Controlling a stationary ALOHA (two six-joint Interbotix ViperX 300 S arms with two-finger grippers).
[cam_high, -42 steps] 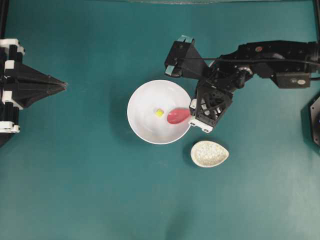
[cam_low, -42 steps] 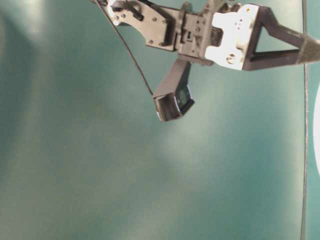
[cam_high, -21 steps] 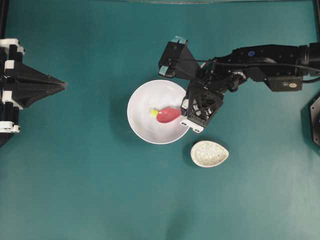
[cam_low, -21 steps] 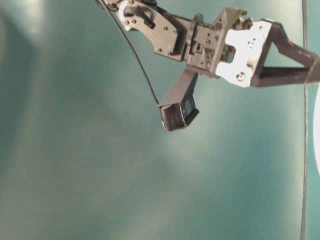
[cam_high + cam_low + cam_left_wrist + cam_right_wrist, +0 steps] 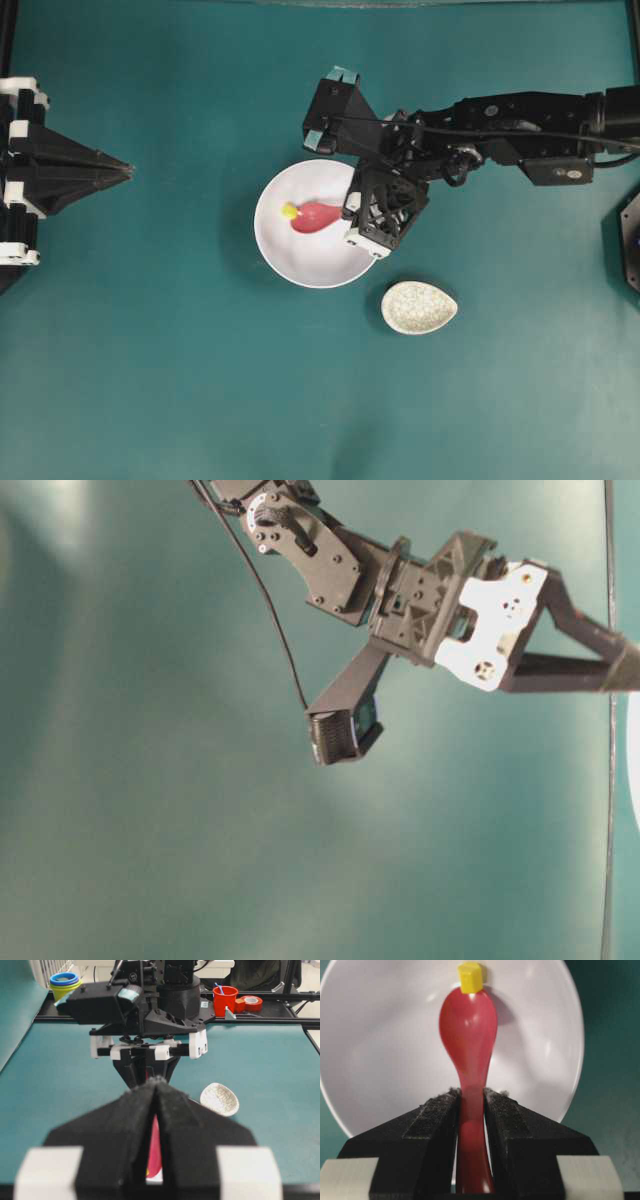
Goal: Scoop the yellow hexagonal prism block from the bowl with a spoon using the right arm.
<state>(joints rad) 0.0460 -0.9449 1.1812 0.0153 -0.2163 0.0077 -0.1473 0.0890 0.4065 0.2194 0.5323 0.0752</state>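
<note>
The white bowl (image 5: 310,262) sits mid-table. My right gripper (image 5: 349,211) reaches over its right rim, shut on the handle of the pink-red spoon (image 5: 315,215). In the right wrist view the fingers (image 5: 440,1110) clamp the spoon (image 5: 468,1025) handle on both sides, scoop pointing away. The yellow hexagonal prism block (image 5: 470,977) rests at the scoop's far tip, touching it, on the bowl (image 5: 385,1060) wall. From overhead the block (image 5: 289,211) lies near the bowl's left side. My left gripper (image 5: 125,172) is shut and empty at the far left.
A small speckled egg-shaped dish (image 5: 419,307) lies just below and right of the bowl. In the left wrist view a red cup (image 5: 224,1000) and stacked coloured rings (image 5: 64,982) stand beyond the table's far edge. The right arm (image 5: 520,120) stretches in from the right.
My right gripper has moved left across the bowl with the spoon. The scoop met the yellow block and pushed it left, from the bowl's middle toward its left wall. The left arm stayed still.
</note>
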